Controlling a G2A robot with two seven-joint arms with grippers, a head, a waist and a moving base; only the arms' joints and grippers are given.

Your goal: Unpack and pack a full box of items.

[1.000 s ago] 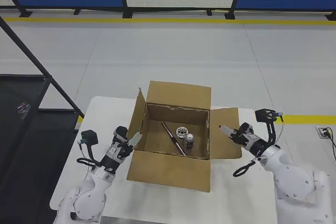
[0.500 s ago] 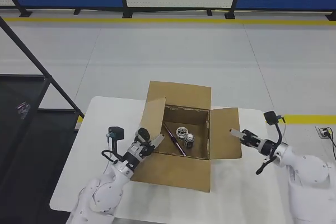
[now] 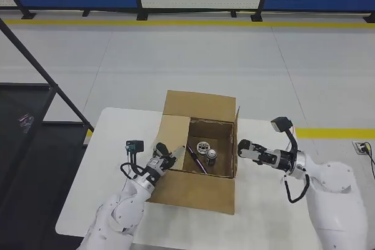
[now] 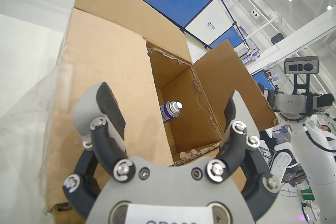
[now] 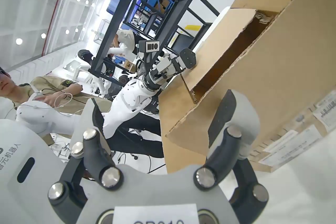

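Flanking the box (image 3: 190, 190), both arms angled inward, left tool (image 3: 165, 150) released and empty, right tool (image 3: 242, 149) released and empty

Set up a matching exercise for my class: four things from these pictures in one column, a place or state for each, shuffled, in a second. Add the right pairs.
Things
1. spray can
2. left flap, at the left gripper
3. right flap, at the right gripper
4. table

States
A. standing upright on edge
B. white, under the box
C. leaning in over part of the opening
D. upright inside the box

Pairs: 1-D, 2-C, 3-A, 4-B
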